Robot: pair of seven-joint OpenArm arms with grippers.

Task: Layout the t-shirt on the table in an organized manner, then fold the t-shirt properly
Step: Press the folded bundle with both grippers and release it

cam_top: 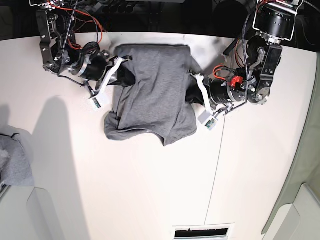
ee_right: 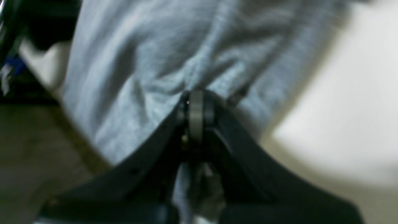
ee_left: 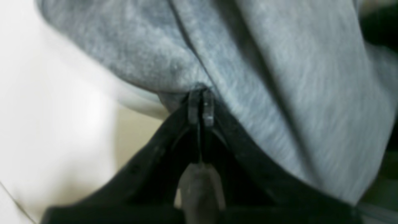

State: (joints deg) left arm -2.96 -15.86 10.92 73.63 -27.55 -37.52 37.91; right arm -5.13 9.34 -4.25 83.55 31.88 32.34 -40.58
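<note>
Black jaws of the left gripper (ee_left: 201,107) and right gripper (ee_right: 196,109) pinch the grey t-shirt (cam_top: 150,90) at its 3 and 9 o'clock edges, mid-table (cam_top: 150,200); I'd pull both apart evenly, keeping cloth taut

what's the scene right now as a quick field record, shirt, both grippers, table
shirt: grey t-shirt, rumpled, lower part bunched, held between the two arms
left gripper: shut on the t-shirt at one side edge
right gripper: shut on the t-shirt at the opposite edge
table: white, thin dark seam lines
other: grey cloth bundle at the table's edge
</note>
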